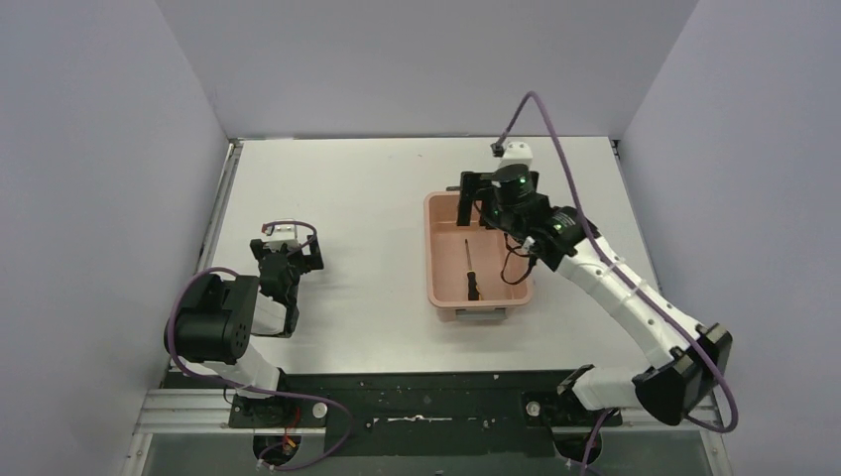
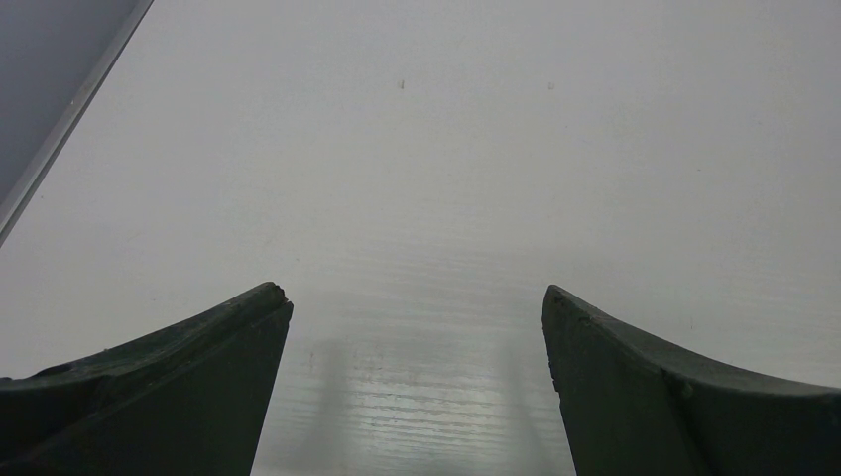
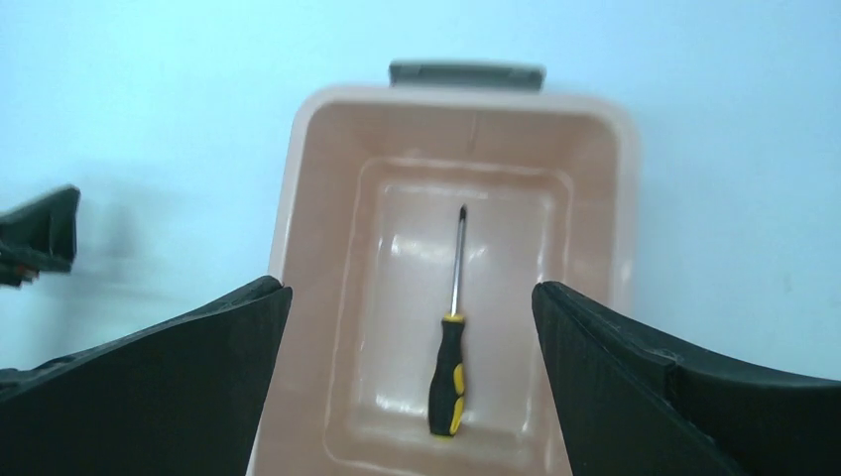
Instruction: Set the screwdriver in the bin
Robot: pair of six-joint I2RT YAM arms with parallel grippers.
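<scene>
The salmon-pink bin [image 1: 430, 248] stands right of the table's middle. The screwdriver [image 1: 470, 270] lies flat on its floor, along its length. In the right wrist view the black-and-yellow screwdriver [image 3: 448, 367] rests loose in the bin [image 3: 298, 198], touching neither finger. My right gripper [image 1: 476, 198] hovers over the bin's far end; the right gripper [image 3: 412, 288] is open wide and holds nothing. My left gripper [image 1: 288, 260] sits low over the table on the left; the left gripper [image 2: 417, 293] is open with only bare table between its fingers.
Grey handles [image 3: 466, 72] show on the bin's short ends, one at its near end [image 1: 483, 313]. Grey walls close in the white table [image 1: 347, 198] on three sides. A metal rail [image 1: 223, 218] runs along its left edge.
</scene>
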